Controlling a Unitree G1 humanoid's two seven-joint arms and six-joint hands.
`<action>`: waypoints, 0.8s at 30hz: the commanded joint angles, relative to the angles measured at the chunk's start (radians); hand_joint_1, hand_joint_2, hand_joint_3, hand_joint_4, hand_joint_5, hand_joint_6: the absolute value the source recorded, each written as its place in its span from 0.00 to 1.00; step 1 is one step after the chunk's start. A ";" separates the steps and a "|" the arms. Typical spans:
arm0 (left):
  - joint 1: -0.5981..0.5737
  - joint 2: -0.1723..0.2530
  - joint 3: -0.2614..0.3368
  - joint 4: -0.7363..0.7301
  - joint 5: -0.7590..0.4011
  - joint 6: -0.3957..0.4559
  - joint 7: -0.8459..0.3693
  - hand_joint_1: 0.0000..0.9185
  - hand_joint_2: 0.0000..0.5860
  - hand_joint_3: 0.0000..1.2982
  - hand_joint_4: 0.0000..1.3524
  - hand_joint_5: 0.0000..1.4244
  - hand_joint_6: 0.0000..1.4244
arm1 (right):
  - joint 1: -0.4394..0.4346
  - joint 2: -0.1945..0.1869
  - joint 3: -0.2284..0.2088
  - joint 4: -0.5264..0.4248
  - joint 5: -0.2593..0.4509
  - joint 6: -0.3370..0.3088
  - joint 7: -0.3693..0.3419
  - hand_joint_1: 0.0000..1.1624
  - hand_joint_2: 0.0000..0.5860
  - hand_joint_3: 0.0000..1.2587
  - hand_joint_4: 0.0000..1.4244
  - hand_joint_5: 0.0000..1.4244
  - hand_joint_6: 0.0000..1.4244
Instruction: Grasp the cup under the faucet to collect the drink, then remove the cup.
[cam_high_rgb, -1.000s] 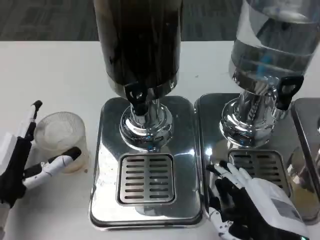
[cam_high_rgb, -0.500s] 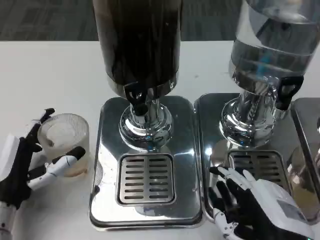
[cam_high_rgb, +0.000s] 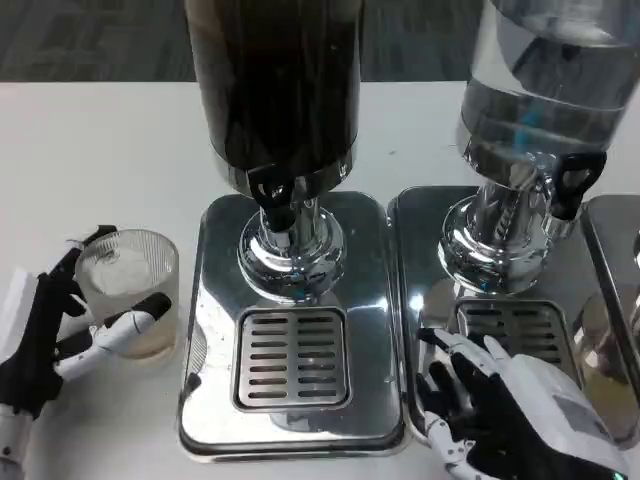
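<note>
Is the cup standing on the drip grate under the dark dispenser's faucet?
No. The cup stands on the white table, left of the tray, with the left hand around it, and the grate is bare.

- A plain white table (cam_high_rgb: 100, 150).
- A ribbed clear plastic cup (cam_high_rgb: 130, 295) stands on it, left.
- Two shiny chrome dispenser bases (cam_high_rgb: 215, 300) (cam_high_rgb: 420, 260) sit side by side.

Dark dispenser (cam_high_rgb: 275, 90) and clear dispenser (cam_high_rgb: 555, 80): tops cut off by the upper edge; left hand (cam_high_rgb: 50, 335): wrist cut off at the left edge; right hand (cam_high_rgb: 510, 410): lower part cut off by the bottom edge.
</note>
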 joint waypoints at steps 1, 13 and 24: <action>0.011 0.002 0.007 -0.007 -0.007 -0.034 0.038 0.30 0.39 0.20 0.24 0.44 0.49 | -0.009 -0.002 0.001 0.002 -0.002 0.001 0.002 0.40 1.00 0.09 0.06 0.00 0.05; 0.042 0.008 0.019 -0.058 -0.014 -0.081 0.042 0.29 0.38 0.21 0.25 0.45 0.51 | -0.009 0.000 0.003 -0.003 0.002 0.005 0.005 0.41 1.00 0.09 0.07 0.00 0.05; 0.077 -0.001 0.049 -0.146 -0.025 -0.135 0.016 0.29 0.38 0.22 0.26 0.45 0.52 | -0.002 0.000 0.003 -0.013 0.007 0.003 0.005 0.41 1.00 0.09 0.07 0.00 0.05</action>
